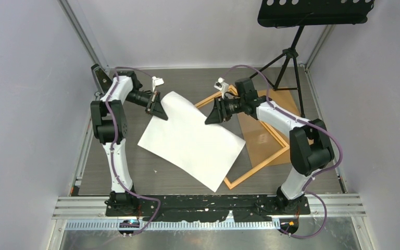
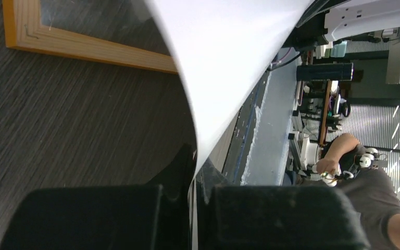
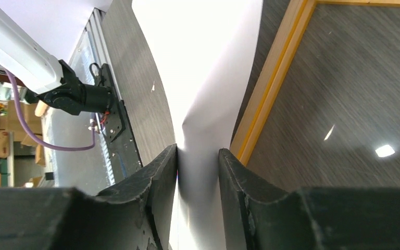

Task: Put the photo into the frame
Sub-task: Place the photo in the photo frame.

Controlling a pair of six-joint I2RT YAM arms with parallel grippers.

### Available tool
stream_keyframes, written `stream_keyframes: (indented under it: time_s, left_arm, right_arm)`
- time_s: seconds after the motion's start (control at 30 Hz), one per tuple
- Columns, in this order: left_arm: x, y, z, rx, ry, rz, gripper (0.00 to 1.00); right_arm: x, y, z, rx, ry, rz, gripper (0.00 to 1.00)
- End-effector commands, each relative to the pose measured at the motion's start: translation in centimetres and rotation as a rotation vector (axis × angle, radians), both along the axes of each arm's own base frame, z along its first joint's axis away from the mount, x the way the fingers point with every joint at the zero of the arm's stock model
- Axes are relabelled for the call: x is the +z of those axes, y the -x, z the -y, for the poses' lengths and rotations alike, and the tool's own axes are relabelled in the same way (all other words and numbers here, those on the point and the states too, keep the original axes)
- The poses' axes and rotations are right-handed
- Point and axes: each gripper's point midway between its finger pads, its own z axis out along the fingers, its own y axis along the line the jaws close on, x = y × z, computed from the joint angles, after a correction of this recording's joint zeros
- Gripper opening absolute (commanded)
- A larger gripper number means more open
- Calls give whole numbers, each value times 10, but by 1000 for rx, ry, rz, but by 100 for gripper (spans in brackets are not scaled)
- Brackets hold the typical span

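Left gripper (image 2: pixel 194 179) pinches the photo (image 1: pixel 190 138) by one edge; right gripper (image 3: pixel 198 156) gapes astride the adjoining edge. Looks light, floppy, crease-prone: hold by margins.

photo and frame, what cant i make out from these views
- Print side of the photo: every view shows only white paper.
- Left part of the frame: in the top view it lies under the photo, and its far corner is behind the right arm.
- Rest of the frame in the left wrist view: cut off by the top edge and covered by the photo.
- Middle of the board: in the top view the right arm crosses it.
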Motion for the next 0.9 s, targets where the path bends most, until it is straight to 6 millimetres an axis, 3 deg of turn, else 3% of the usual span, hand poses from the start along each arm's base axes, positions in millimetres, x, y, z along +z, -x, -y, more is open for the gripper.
stream_keyframes:
  time_s: [0.0, 0.2, 0.4, 0.63, 0.87]
  left_arm:
    - [33, 3, 5, 11, 16, 36, 0]
    - [46, 4, 37, -54, 1, 103, 0]
    - [56, -13, 66, -67, -13, 129, 0]
    - [35, -49, 96, 3, -161, 121, 0]
    - [8, -93, 109, 168, -237, 44, 0]
  right_arm:
    - [34, -1, 11, -22, 7, 162, 42]
    - [45, 2, 37, -97, 112, 317, 60]
    - [56, -15, 69, -226, 226, 407, 69]
    - [66, -34, 99, -346, 269, 428, 70]
    - [61, -44, 133, -446, 325, 409, 70]
